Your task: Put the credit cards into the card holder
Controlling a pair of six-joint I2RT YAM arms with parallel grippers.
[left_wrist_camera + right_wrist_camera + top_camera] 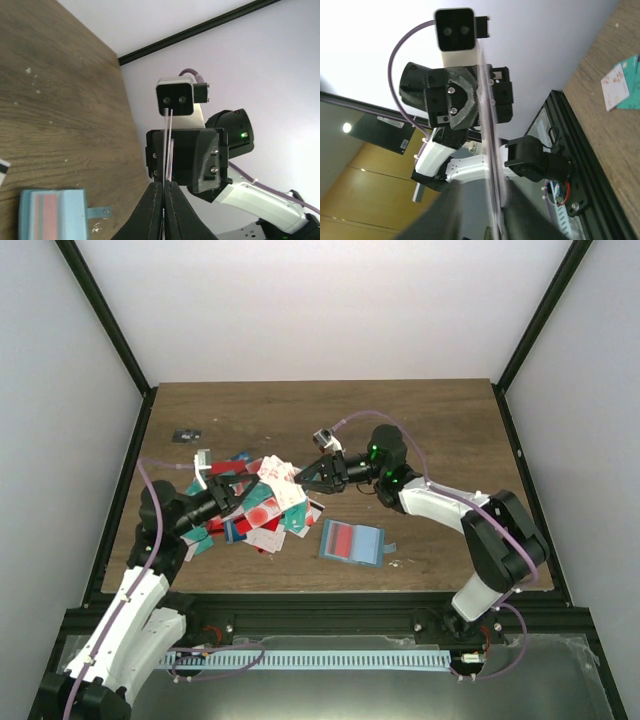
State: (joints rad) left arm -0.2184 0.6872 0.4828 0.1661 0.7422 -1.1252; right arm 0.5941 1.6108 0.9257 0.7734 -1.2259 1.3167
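My left pincer (164, 185) clamped tight on thin credit cards (168, 145), edge-on, mid-air. My right pincer (306, 476) straddles same cards; grip unclear. Card holder (352, 541) flat on table (430, 430), right of card pile (255, 522).

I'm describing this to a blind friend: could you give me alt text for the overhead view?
Over a wooden table, the left gripper and right gripper meet at several white, red-blotched cards, held above a messy pile of cards. An open teal card holder lies flat on the table to the right of the pile.
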